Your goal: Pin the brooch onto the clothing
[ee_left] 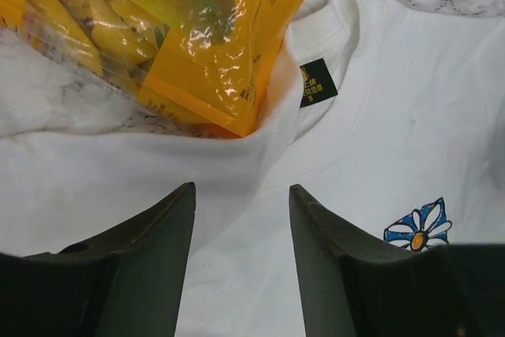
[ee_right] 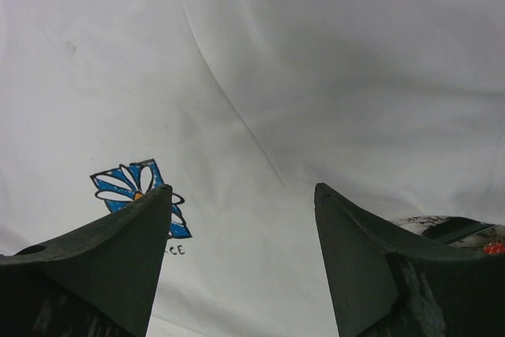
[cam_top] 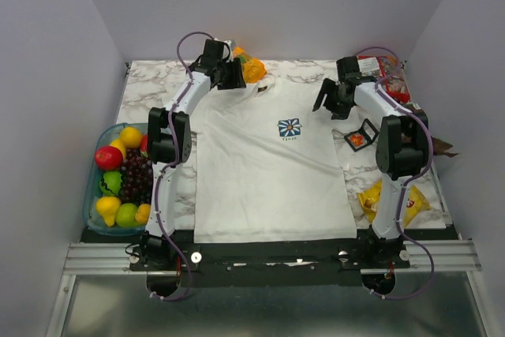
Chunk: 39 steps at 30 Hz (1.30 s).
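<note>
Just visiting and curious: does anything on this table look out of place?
The orange bag lies with a corner on the shirt by the collar, just ahead of the half-open left pincer. A snack bag on clothing looks stray. Nothing seems spilled.

A white T-shirt [cam_top: 268, 187] lies spread across the middle of the marble table [cam_top: 154, 88]. Around it sit a fruit tray [cam_top: 87, 203] at nine o'clock, an orange snack bag [cam_top: 252, 69] at twelve, a black case [cam_top: 361, 137] at three and a yellow bag [cam_top: 414, 203] at four.
</note>
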Available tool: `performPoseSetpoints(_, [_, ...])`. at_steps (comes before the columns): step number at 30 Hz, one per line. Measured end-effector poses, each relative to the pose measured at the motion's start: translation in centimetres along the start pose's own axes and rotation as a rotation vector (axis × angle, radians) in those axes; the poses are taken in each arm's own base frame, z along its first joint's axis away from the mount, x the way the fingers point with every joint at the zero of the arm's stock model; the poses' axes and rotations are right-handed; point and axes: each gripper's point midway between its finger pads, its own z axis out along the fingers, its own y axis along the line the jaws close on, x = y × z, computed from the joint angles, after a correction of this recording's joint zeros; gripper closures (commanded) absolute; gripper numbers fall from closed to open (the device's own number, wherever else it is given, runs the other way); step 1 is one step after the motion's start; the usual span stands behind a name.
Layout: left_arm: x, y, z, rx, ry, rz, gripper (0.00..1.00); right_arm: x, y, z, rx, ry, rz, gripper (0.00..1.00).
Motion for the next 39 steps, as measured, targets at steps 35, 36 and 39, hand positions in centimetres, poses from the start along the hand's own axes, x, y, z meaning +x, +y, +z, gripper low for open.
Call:
performPoseSetpoints(35, [0.0,6.6,4.8,-0.018,-0.052,-0.422,0.49,1.8,-5.5,1.5,0.147,0.024,0.192,0.20])
performPoseSetpoints(36, [-0.1,6.8,4.7,-0.019,-0.054,-0.423,0.48,1.8,-5.6,1.5,0.150,0.022,0.194,0.20])
performPoseSetpoints(39, [-0.1,7.0,4.7,-0.017,-0.054,-0.413,0.45,1.8,-5.7,1.5,0.156,0.021,0.194,0.20])
